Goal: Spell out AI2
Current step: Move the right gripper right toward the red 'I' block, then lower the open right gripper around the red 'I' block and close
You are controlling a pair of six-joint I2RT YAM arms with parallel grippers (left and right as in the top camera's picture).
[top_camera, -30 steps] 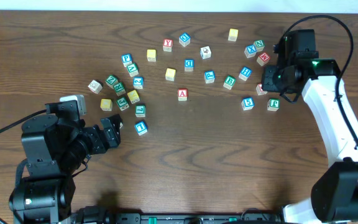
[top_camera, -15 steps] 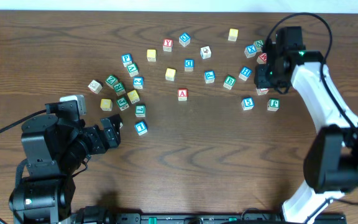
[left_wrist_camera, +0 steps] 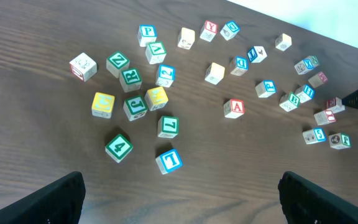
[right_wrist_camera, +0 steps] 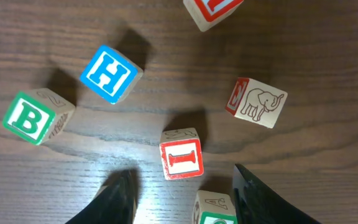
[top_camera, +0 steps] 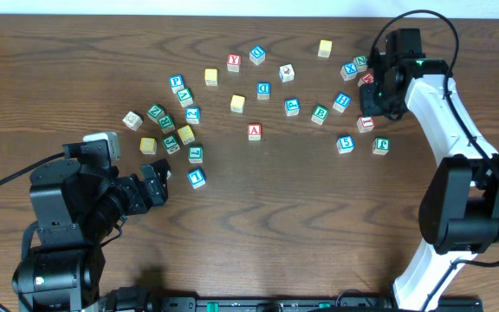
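Observation:
The red A cube [top_camera: 254, 131] [left_wrist_camera: 234, 107] lies alone near the table's middle. The red I cube [top_camera: 366, 123] [right_wrist_camera: 181, 158] lies face up on the wood at the right, among other cubes. My right gripper [top_camera: 374, 106] [right_wrist_camera: 188, 202] hangs open above it, and the I cube shows just ahead of the gap between the dark fingers [right_wrist_camera: 122, 198], untouched. Which blue cube bears the 2 is too small to read. My left gripper [top_camera: 156, 186] [left_wrist_camera: 182, 205] stands wide open and empty near the front left, short of the blue 1 cube [top_camera: 197, 178] [left_wrist_camera: 169, 160].
Around the I cube lie a blue H cube [right_wrist_camera: 107, 73], a green B cube [right_wrist_camera: 30, 118], an elephant cube [right_wrist_camera: 257, 102] and a green cube [right_wrist_camera: 215, 208] close to the right finger. Several cubes cluster at the left [top_camera: 171, 130]. A red Y cube [top_camera: 233, 62] sits at the back.
The right arm swung toward the table's far side and its jaws widened. The I cube now shows fully from above. The left arm and all cubes stayed put.

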